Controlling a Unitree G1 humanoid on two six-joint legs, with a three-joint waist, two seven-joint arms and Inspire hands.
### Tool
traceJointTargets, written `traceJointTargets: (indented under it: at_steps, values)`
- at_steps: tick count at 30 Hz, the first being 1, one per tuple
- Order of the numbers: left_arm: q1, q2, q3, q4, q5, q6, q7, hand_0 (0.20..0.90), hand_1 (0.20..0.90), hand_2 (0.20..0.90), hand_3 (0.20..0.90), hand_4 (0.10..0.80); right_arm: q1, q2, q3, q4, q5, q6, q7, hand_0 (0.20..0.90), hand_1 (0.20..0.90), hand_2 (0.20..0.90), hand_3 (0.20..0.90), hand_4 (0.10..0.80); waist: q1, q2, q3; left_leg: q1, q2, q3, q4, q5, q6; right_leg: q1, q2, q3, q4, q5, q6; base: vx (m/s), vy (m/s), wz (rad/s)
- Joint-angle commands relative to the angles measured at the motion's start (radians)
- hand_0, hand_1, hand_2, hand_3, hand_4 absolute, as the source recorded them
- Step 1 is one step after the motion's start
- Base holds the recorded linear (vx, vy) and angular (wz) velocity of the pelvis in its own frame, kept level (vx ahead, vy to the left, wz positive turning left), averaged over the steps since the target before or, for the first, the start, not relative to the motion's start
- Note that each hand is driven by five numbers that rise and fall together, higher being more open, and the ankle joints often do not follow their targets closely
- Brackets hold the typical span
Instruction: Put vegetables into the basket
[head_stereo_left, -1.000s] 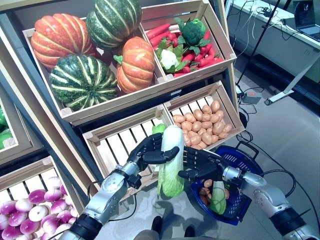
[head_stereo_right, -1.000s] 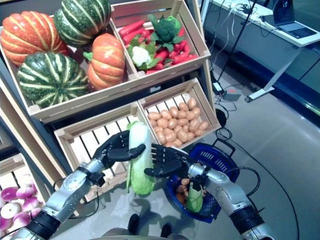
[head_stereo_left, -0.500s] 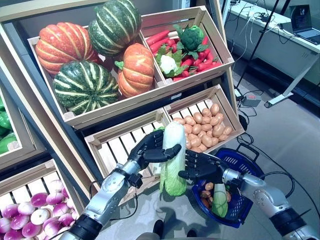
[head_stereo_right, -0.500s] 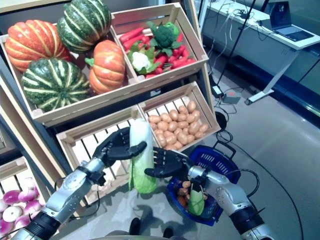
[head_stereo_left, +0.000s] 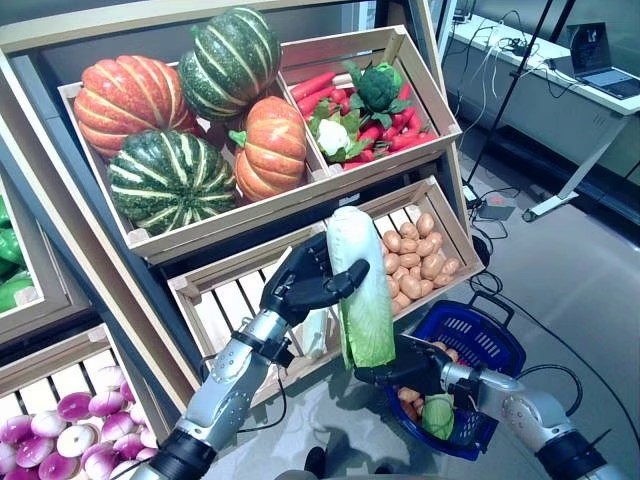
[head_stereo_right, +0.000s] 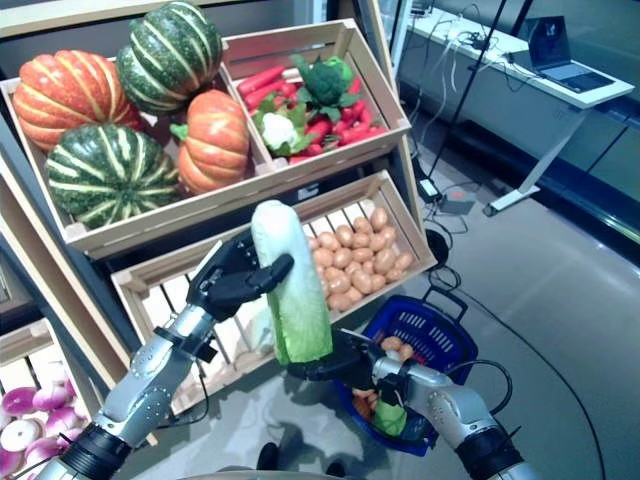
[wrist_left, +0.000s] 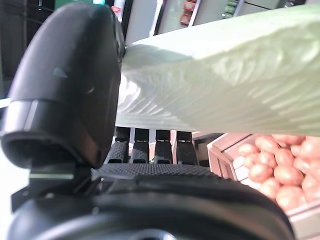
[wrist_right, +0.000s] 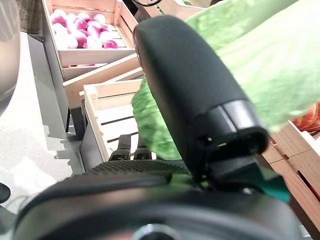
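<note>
The left hand (head_stereo_left: 305, 283) was curled tight around the napa cabbage (head_stereo_left: 362, 290), the right hand (wrist_right: 200, 100) open just under its leafy end, and it could slip and miss the blue basket (head_stereo_left: 478, 338).

Both eye views look down from the robot's head at a tilted produce shelf (head_stereo_left: 150, 245) and the floor before it. They sit slightly apart, so both share the pumpkins (head_stereo_left: 165, 175), the potato crate (head_stereo_right: 350, 250), the blue basket (head_stereo_left: 470, 340) and a long cabbage (head_stereo_right: 290, 290) in mid-frame. The left wrist view looks along the left robot hand (wrist_left: 70, 90) from very close, with the cabbage filling its upper part and potatoes beyond. The right wrist view looks along the right robot hand (wrist_right: 195, 95), equally close, toward empty slatted crates and a crate of purple onions (wrist_right: 85, 30).
</note>
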Motion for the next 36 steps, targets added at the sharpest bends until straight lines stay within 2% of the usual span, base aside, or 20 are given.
traceJointTargets:
  at_steps: [1, 10, 13, 20, 26, 30, 36]
  values:
    - [-0.107, -0.053, 0.028, -0.103, -0.098, -0.102, -0.066, 0.300, 0.300, 0.300, 0.300, 0.400, -0.038, 0.041, 0.053, -0.025, 0.056, -0.025, 0.066, 0.900, 0.900, 0.900, 0.900, 0.800, 0.010, -0.041, -0.086, 0.001, 0.000, 0.016, 0.001, -0.051, -0.006, -0.037, -0.095, 0.051, 0.001, 0.093, 0.061, 0.000, 0.000, 0.00]
    - [-0.099, -0.045, -0.025, -0.096, -0.097, 0.006, -0.129, 0.300, 0.300, 0.300, 0.300, 0.400, -0.044, 0.044, 0.078, -0.035, 0.049, -0.046, 0.094, 0.900, 0.900, 0.900, 0.900, 0.800, 0.010, -0.036, -0.092, 0.000, 0.001, 0.016, 0.001, -0.051, -0.005, -0.036, -0.095, 0.053, 0.001, 0.090, 0.063, 0.000, 0.000, 0.00]
    - [-0.095, -0.026, -0.038, -0.082, -0.066, 0.048, -0.149, 0.300, 0.300, 0.300, 0.300, 0.400, -0.044, 0.037, 0.076, -0.040, 0.049, -0.046, 0.093, 0.900, 0.900, 0.900, 0.900, 0.800, 0.007, -0.034, -0.094, 0.002, 0.002, 0.020, 0.001, -0.051, -0.005, -0.036, -0.095, 0.056, 0.001, 0.090, 0.065, 0.000, 0.000, 0.00]
    - [-0.088, 0.029, -0.046, -0.071, -0.012, 0.088, -0.179, 0.300, 0.300, 0.300, 0.300, 0.400, -0.033, 0.005, 0.067, -0.046, 0.058, -0.052, 0.087, 0.900, 0.900, 0.900, 0.900, 0.800, 0.005, -0.028, -0.094, 0.003, 0.004, 0.026, 0.001, -0.050, -0.004, -0.037, -0.095, 0.060, 0.001, 0.092, 0.068, 0.000, 0.000, 0.00]
    - [-0.073, 0.087, -0.047, -0.074, 0.031, 0.088, -0.190, 0.300, 0.300, 0.300, 0.300, 0.400, -0.020, -0.032, 0.046, -0.071, 0.077, -0.079, 0.081, 0.900, 0.900, 0.900, 0.900, 0.800, 0.005, -0.025, -0.087, 0.001, 0.003, 0.025, 0.001, -0.049, -0.004, -0.039, -0.095, 0.061, 0.001, 0.094, 0.071, 0.000, 0.000, 0.00]
    - [-0.067, 0.104, -0.035, -0.065, 0.031, 0.078, -0.200, 0.300, 0.300, 0.300, 0.300, 0.400, -0.022, -0.054, 0.022, -0.093, 0.125, -0.097, 0.088, 0.900, 0.900, 0.900, 0.900, 0.800, 0.005, -0.025, -0.082, 0.002, 0.002, 0.021, 0.001, -0.049, -0.004, -0.037, -0.093, 0.060, 0.001, 0.094, 0.070, 0.000, 0.000, 0.00]
    - [-0.053, 0.122, -0.008, -0.057, 0.058, 0.048, -0.180, 0.300, 0.300, 0.300, 0.300, 0.400, 0.007, -0.074, -0.025, -0.114, 0.108, -0.101, 0.103, 0.900, 0.900, 0.900, 0.900, 0.800, 0.002, -0.025, -0.085, 0.001, 0.002, 0.020, 0.001, -0.051, -0.002, -0.039, -0.093, 0.061, 0.001, 0.094, 0.073, 0.000, 0.000, 0.00]
